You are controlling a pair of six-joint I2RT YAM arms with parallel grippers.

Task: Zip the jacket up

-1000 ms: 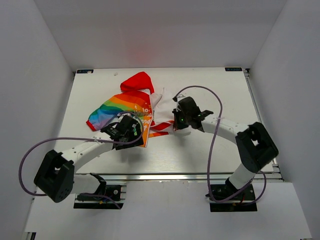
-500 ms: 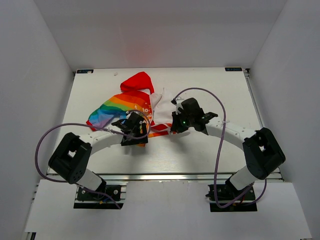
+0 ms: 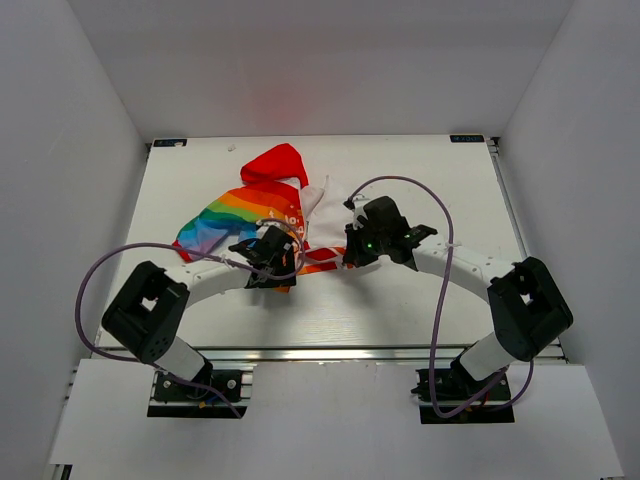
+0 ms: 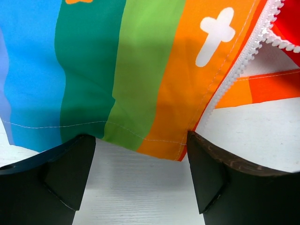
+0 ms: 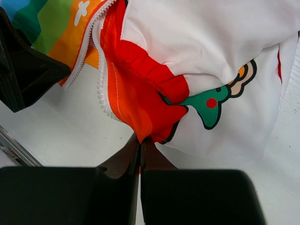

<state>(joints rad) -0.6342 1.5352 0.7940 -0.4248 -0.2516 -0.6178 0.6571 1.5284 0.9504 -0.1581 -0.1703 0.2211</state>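
The jacket (image 3: 268,205) lies on the tabletop (image 3: 420,170), a little toward 9 o'clock from the middle. Its long axis runs from 12 to 6 o'clock: the red hood (image 3: 280,160) points to 12, the bottom hem faces my bases at 6, and the rainbow sleeve (image 3: 205,232) is thrown out toward 8 o'clock.

My left fingers (image 4: 61,178) are spread wide on either side of the rainbow panel's bottom hem, gripping nothing. My right fingers (image 5: 119,164) are clenched on the tip of the red hem of the other front panel. The 2 rows of white zipper teeth (image 4: 246,54) stand apart at the hem, with bare tabletop between them.

From above, my wrists cover the hem and part of the white body. I cannot find the zipper slider in any view. Only part of a green and red cartoon print (image 5: 211,105) shows.

Against 1 second ago, my left arm has folded in and carried its fingers toward 3 o'clock, up to the hem. Since half a second ago little has shifted, and the jacket lies as it did.
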